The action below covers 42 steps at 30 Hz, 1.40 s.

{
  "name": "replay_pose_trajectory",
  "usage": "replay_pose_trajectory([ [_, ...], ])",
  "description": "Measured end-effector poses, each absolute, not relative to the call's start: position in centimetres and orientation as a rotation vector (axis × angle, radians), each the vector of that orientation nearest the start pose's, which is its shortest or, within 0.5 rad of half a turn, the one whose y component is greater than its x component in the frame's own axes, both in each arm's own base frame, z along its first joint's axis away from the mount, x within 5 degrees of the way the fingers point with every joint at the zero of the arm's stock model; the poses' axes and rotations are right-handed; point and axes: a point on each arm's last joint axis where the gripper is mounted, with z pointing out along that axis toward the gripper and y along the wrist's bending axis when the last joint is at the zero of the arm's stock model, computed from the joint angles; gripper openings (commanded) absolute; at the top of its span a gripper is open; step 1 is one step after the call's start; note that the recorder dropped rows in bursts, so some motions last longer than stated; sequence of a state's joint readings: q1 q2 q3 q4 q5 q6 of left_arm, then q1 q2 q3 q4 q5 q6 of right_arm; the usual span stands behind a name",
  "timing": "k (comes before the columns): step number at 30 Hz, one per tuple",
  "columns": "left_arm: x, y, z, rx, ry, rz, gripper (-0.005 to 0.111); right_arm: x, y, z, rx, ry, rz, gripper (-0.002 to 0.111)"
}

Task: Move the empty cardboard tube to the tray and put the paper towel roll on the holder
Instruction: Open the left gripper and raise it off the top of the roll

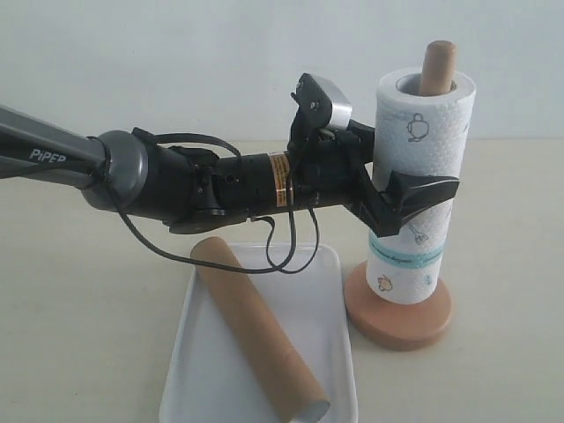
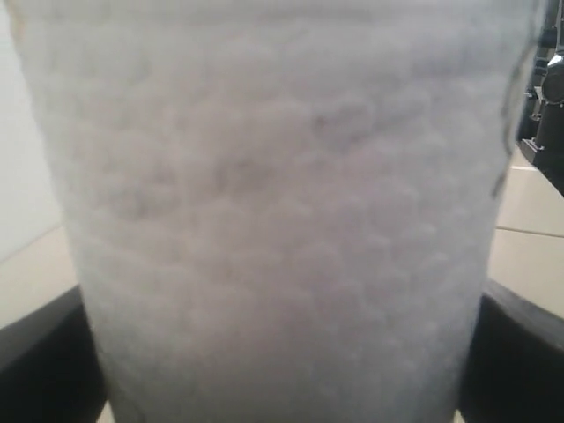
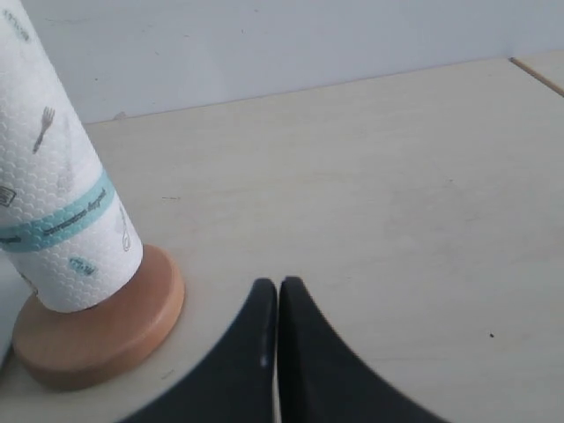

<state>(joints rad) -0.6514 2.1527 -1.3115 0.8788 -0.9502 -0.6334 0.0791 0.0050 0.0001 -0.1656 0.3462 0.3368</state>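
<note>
Pale tabletop (image 1: 79, 335), far edge visible. White tray (image 1: 326, 300) lies toward the near side, well in from the far edge. Paper towel roll (image 1: 423, 115) stands upright, threaded over the wooden holder (image 1: 401, 322) just beside the tray, its post top protruding. Empty cardboard tube (image 1: 256, 330) lies diagonally inside the tray. Left gripper (image 1: 414, 176) is open around the roll, jaws on both sides. Right gripper (image 3: 278, 291) hangs well above the table, to the right of the holder, jaws clenched together, grasping nothing.

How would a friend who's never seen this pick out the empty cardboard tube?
Find the shallow white tray in the foreground. The empty cardboard tube lies diagonally in it. It is plain brown and hollow, unlike the white printed paper towel roll standing on the wooden holder beside the tray.
</note>
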Motion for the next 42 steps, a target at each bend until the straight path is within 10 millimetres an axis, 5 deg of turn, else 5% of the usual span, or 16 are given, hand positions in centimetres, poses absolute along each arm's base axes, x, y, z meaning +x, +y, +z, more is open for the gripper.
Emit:
replay_pose_trajectory([
  [6, 32.9, -32.2, 18.1, 0.992, 1.377, -1.07, 0.104, 5.4, -0.1, 18.2, 0.132, 1.827, 0.132, 0.0],
  [18, 32.9, -32.2, 18.3, 0.989, 1.376, -1.072, 0.105, 5.4, -0.1, 18.2, 0.132, 1.827, 0.132, 0.0],
  [42, 29.6, -30.6, 28.7, 1.048, 1.245, -1.168, 0.105, 5.4, -0.1, 18.2, 0.132, 1.827, 0.132, 0.0],
])
